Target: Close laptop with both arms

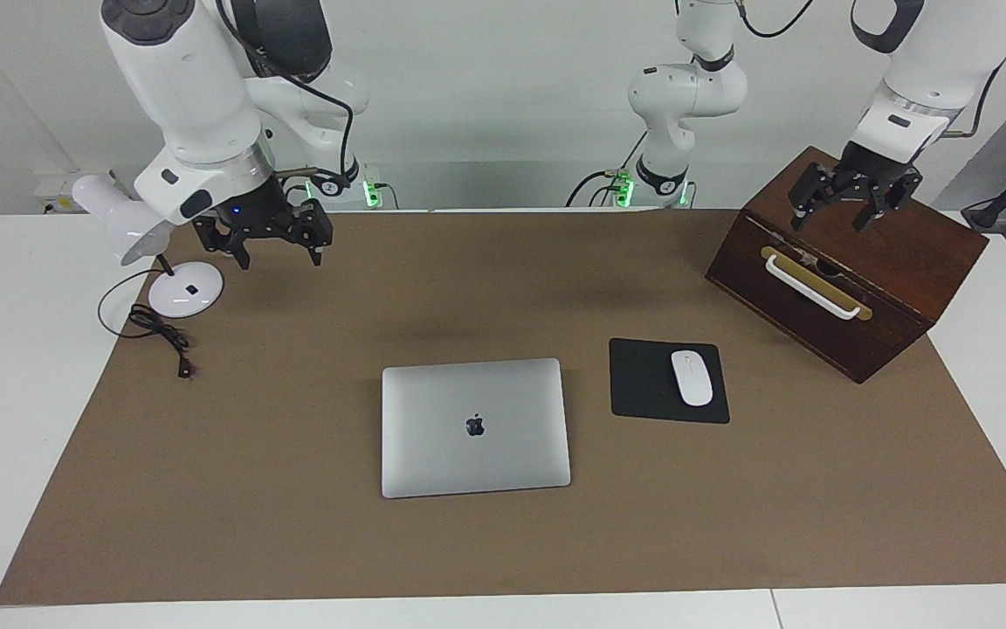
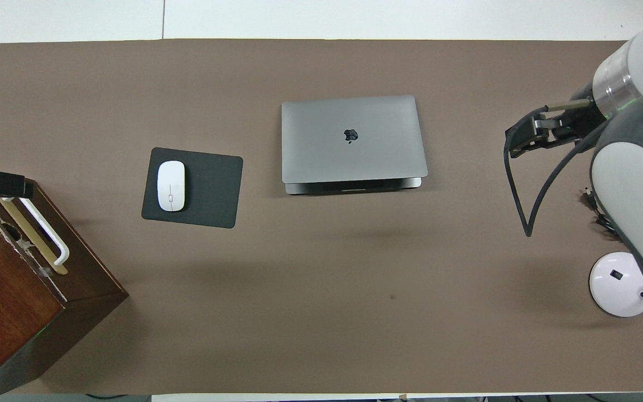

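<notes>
- right gripper [image 1: 274, 246] hangs open and empty over the mat corner at the right arm's end, near the lamp [image 1: 132, 229]; left gripper [image 1: 855, 203] hangs open and empty over the wooden box [image 1: 848, 262].
- laptop [image 1: 475, 427] lies mid-mat toward the table edge away from the robots, lid down, logo up; both grippers well apart from it.
- task judged done or nearly so.
- risk: the overhead view shows a dark gap along the laptop's edge nearer the robots; the lid may not be fully seated.
- risk: the right arm's loose cable [image 2: 522, 184] could snag the lamp or its cord [image 1: 158, 332].
- risk: the left gripper could strike the box if lowered.
- hidden: the overhead view cuts off the left gripper and the lamp head; keys and screen unseen.
</notes>
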Controlling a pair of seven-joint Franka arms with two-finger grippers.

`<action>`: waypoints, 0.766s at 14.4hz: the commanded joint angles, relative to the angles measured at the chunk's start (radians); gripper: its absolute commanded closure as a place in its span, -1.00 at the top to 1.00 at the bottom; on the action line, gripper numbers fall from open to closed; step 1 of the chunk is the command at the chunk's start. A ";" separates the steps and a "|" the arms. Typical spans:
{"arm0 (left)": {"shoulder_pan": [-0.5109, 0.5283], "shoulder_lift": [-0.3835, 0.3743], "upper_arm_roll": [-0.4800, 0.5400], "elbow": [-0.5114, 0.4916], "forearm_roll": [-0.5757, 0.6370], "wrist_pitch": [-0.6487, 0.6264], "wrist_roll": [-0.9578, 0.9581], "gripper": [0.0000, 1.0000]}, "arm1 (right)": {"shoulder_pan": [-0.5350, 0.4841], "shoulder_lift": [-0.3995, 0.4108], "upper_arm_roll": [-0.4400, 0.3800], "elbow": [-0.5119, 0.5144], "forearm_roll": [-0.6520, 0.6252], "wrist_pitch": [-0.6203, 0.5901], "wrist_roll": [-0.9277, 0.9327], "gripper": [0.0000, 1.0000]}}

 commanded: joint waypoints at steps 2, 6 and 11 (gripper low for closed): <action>-0.015 0.009 0.013 0.024 0.023 -0.029 -0.018 1.00 | 0.029 -0.085 -0.042 -0.138 0.013 0.052 -0.028 1.00; -0.015 0.008 0.013 0.023 0.023 -0.032 -0.020 1.00 | 0.028 -0.124 -0.043 -0.157 0.015 0.044 -0.029 1.00; -0.015 0.008 0.013 0.021 0.023 -0.034 -0.020 1.00 | 0.031 -0.158 -0.094 -0.212 0.018 0.055 -0.063 1.00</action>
